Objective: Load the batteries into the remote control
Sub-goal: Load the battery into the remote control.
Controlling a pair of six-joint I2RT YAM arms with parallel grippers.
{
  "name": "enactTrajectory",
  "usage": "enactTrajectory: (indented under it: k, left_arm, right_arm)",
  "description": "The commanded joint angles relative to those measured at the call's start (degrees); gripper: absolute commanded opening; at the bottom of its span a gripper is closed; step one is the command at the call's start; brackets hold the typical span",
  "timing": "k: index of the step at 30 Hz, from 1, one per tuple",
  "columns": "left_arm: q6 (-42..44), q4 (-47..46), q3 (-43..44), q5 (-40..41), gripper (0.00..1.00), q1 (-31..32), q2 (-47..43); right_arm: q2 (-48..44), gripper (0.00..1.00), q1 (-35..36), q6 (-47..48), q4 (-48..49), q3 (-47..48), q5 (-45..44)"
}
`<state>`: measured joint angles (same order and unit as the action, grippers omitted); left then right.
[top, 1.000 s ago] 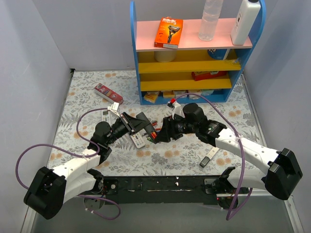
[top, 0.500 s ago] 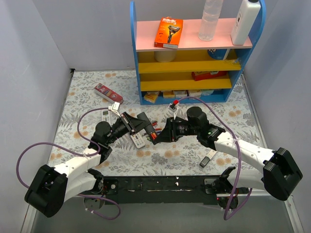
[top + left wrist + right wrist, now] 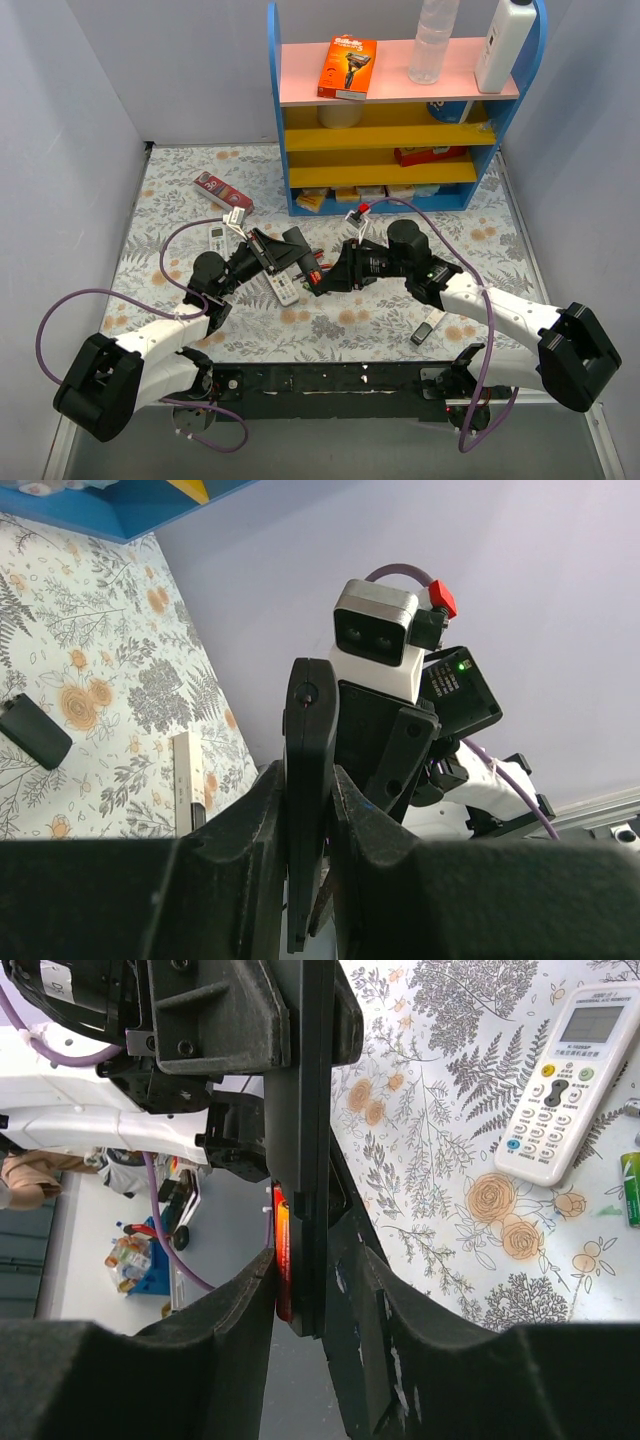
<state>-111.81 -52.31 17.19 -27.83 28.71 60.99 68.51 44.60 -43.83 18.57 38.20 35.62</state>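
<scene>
By the white remote (image 3: 558, 1090): left gripper (image 3: 305, 780) clamps the black remote (image 3: 305, 710), right gripper (image 3: 305, 1260) is part open around it and a red battery (image 3: 283, 1260).

A shelf (image 3: 275, 120) stands at the back of the bench (image 3: 180, 175), right of centre. On its top board sit a box (image 3: 347, 67) at the left, a bottle (image 3: 433, 40) in the middle and a jug (image 3: 505, 45) at the right. Mid-bench, before the shelf, the left hand (image 3: 293, 252) and right hand (image 3: 325, 280) meet around a remote (image 3: 312, 1110) set on edge, with a battery (image 3: 283, 1260) wedged against it. A second remote (image 3: 285, 290) lies just before the left hand. A carton (image 3: 222, 191) lies left of the shelf, a third remote (image 3: 217, 238) before it.
</scene>
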Motion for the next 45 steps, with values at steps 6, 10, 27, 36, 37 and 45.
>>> enactTrajectory:
  k: [6, 10, 27, 36, 37, 45]
  left_arm:
    - [-2.3, -5.1, -0.1, -3.4, 0.00, 0.5, -0.6]
    - [-2.2, -5.0, -0.4, -3.3, 0.00, 0.6, -0.5]
    - [-1.3, -4.5, -0.9, -3.4, 0.00, 0.5, -0.7]
    - [-1.1, -4.2, -0.7, -3.2, 0.00, 0.6, -0.8]
    - [-1.1, -3.9, -0.8, -3.0, 0.00, 0.5, -0.8]
    - [0.2, -0.6, -1.4, -0.5, 0.00, 0.6, -1.8]
  right_arm:
    - [1.7, 0.44, -1.0, -0.6, 5.1, 3.5, -2.6]
    - [1.6, 0.45, -1.3, -1.1, 6.6, 3.6, -2.0]
    - [1.0, 0.31, -2.4, -2.4, 8.4, 2.5, -2.4]
    - [0.7, 0.21, -2.4, 1.0, 4.0, 2.4, -2.2]
    - [0.4, 0.28, -2.4, 1.1, 3.8, 2.4, -2.0]
    - [-3.6, 0.49, -2.4, 2.5, 0.5, 1.3, -1.8]
